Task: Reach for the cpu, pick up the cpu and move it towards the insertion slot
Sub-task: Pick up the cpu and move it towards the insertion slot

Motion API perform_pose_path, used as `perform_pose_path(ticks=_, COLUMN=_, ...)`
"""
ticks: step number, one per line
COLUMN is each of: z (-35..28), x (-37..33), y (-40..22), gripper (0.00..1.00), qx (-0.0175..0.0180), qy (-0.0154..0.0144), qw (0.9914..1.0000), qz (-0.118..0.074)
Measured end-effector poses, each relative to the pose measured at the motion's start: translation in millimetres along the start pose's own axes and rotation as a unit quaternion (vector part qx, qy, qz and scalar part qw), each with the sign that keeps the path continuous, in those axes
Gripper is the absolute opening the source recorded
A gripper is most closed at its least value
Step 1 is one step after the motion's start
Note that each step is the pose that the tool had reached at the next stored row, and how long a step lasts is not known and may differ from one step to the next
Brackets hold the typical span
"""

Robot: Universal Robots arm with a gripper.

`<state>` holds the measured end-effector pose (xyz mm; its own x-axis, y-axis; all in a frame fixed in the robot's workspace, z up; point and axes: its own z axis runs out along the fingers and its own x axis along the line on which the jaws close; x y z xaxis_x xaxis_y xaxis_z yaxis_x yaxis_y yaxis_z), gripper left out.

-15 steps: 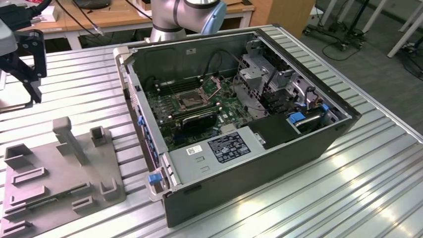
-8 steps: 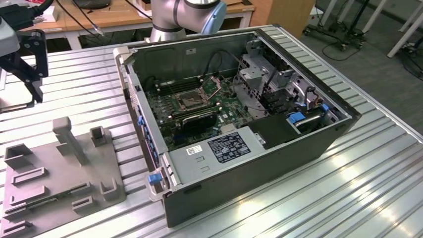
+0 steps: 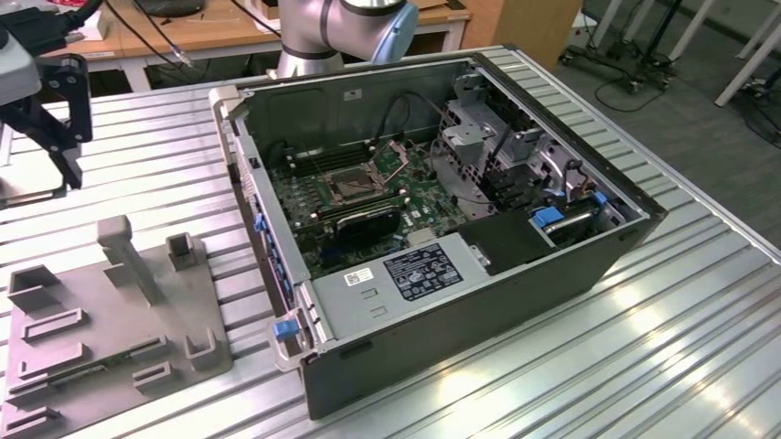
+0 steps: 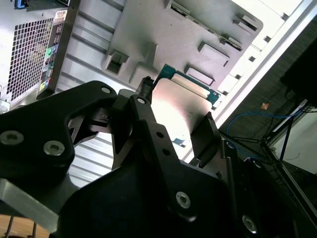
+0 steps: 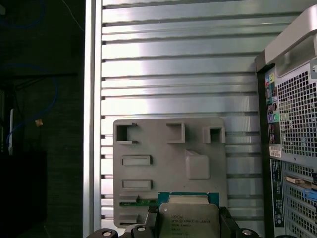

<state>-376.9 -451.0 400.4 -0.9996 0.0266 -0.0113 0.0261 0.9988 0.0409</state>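
Observation:
The cpu [image 5: 188, 218] is a flat square chip with a silvery top and green rim, and my gripper [image 5: 188, 224] is shut on it, one black finger on each side. In the second wrist view the cpu [image 4: 184, 106] shows its pale top, clamped in the gripper [image 4: 178, 108] well above the grey tray [image 4: 163, 34]. In the exterior view the gripper [image 3: 55, 142] hangs high at the far left, above the tray [image 3: 110, 320]. The insertion slot [image 3: 347, 187], a silver-framed square socket on the green board, lies inside the open computer case, far to the exterior view's right of the gripper.
The open computer case [image 3: 488, 302] stands on a ribbed metal table [image 3: 683, 347], with its side wall [image 3: 251, 210] between the tray and the board. The case's rear panel [image 5: 292, 124] is near the tray. The arm's base [image 3: 336, 32] rises behind the case.

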Motion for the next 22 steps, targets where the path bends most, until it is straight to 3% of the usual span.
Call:
perform_pose_path(ticks=3, z=0.1, x=-5.4, y=0.1, gripper=0.55, qx=0.0, qy=0.0, qw=1.0, qz=0.0)
perform_pose_path(ticks=15, z=0.1, x=-7.6, y=0.2, gripper=0.55, qx=0.0, qy=0.0, qw=1.0, qz=0.0)
perform_pose_path(ticks=22, z=0.1, x=-12.9, y=0.3, gripper=0.55, qx=0.0, qy=0.0, qw=1.0, qz=0.0)
